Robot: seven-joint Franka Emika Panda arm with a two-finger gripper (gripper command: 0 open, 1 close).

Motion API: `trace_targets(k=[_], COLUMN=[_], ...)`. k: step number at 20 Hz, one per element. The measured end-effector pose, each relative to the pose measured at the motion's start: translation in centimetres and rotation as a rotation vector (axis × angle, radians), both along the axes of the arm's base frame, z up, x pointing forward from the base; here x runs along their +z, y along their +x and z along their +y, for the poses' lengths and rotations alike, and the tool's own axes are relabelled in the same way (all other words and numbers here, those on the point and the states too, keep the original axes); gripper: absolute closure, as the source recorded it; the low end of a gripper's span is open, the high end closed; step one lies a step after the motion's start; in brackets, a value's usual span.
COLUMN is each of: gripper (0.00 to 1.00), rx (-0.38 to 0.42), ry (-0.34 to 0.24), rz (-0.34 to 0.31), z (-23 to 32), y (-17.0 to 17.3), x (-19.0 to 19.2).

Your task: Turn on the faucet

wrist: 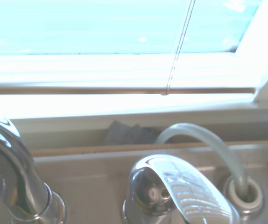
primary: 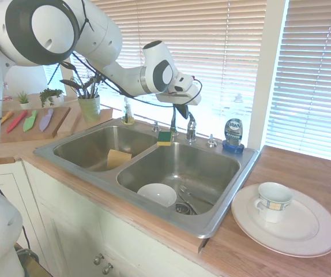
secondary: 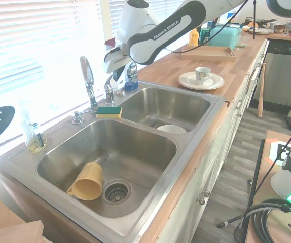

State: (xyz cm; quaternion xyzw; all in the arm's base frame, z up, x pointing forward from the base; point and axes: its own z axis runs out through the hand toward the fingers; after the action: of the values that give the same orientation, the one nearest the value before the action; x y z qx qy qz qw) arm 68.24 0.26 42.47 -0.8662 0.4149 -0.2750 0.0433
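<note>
The faucet stands on the back rim of the steel sink [primary: 211, 222], with a chrome spout [primary: 173, 122] [secondary: 87, 76] and a short chrome lever handle [primary: 191, 130] [secondary: 108, 91] just beside it. My gripper [primary: 183, 111] [secondary: 117, 71] hangs right above the lever handle, between the spout and the soap bottle. The wrist view shows the lever handle [wrist: 173, 186] close up and low in the centre. Beside it are the spout's base [wrist: 10, 172] and a clear hose [wrist: 204, 137]. No water runs from the spout.
A green-and-yellow sponge [primary: 164, 138] lies on the divider by the spout. A blue dish soap bottle [primary: 233, 134] stands behind the handle. A white bowl [primary: 157, 194] and a yellow cup [secondary: 87, 182] lie in the basins. A plate with a mug [primary: 274, 202] sits on the counter.
</note>
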Motion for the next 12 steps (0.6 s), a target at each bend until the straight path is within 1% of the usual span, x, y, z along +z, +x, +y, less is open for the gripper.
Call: trace_targets(k=[4, 8, 10, 12], gripper=[1.00, 1.00, 1.00, 1.00], rx=[-0.001, -0.010, -0.012, 0.021], ry=[-0.012, -0.008, 0.015, 0.073], rz=[-0.021, 0.003, 0.047, 0.138], z=[0.5, 0.1, -0.2, -0.4], y=[-0.6, -1.0, -1.2, -1.5], x=[1.1, -0.1, -1.1, -2.6])
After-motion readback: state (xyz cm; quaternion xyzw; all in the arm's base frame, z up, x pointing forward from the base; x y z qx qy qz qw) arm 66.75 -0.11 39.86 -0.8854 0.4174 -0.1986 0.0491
